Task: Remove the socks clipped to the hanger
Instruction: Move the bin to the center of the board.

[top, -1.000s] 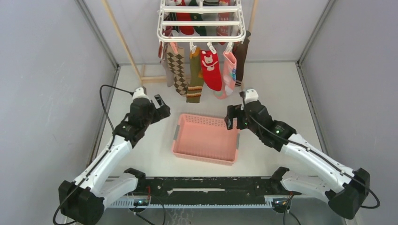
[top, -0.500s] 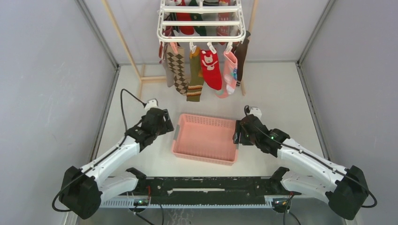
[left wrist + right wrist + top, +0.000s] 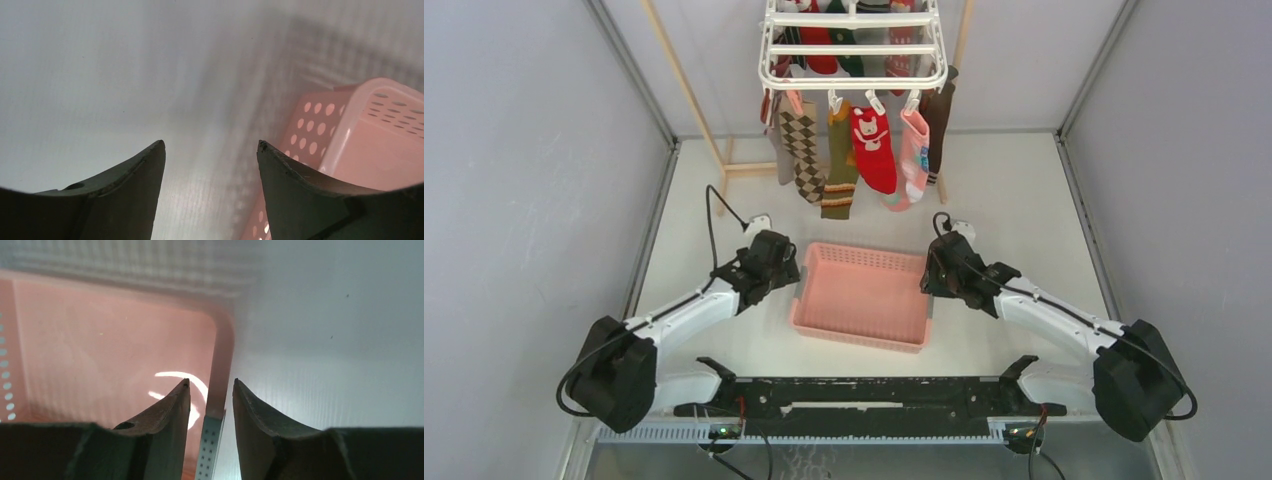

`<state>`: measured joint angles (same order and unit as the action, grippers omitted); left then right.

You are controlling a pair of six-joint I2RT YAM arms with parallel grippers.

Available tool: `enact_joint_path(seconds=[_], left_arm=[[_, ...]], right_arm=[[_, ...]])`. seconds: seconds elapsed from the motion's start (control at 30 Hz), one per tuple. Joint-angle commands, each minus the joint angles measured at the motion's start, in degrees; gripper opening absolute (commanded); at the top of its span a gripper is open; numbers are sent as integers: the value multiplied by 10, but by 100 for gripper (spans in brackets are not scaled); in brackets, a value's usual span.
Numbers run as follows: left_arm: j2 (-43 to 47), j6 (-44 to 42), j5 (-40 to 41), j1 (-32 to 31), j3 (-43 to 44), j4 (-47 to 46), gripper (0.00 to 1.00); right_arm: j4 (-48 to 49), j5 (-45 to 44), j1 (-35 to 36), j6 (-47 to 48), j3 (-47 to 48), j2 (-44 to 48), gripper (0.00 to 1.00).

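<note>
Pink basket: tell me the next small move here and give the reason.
Probably close the right gripper on the right wall of the basket: its open jaws straddle that rim. The left gripper, also open, has only table between its jaws, beside the left wall.

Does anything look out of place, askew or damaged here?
Nothing spilled or damaged. The pink basket sits slightly askew and empty. Oddly, both grippers are low at it: the right gripper straddles its right rim, the left gripper open beside its left wall, while the socks hang clipped to the hanger.
</note>
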<state>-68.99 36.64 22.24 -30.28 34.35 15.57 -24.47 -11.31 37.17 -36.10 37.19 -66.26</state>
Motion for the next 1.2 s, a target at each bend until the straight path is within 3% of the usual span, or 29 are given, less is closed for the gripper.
enact_joint_path(seconds=[0.0,0.7,0.8,0.93,1.17], left_arm=[[-22,-1,23,-4,38,-33,72],[-128,-41,41,6,149,-51,72],[-116,-41,55,7,158,-35,73],[-58,-36,84,14,149,-2,86],[49,-37,94,15,170,69,99]], right_arm=[[66,18,-35,33,39,-21,45],[149,85,-119,116,108,-133,43],[127,83,-124,119,103,-105,56],[112,77,-125,128,79,-25,89],[82,100,-129,167,86,79,97]])
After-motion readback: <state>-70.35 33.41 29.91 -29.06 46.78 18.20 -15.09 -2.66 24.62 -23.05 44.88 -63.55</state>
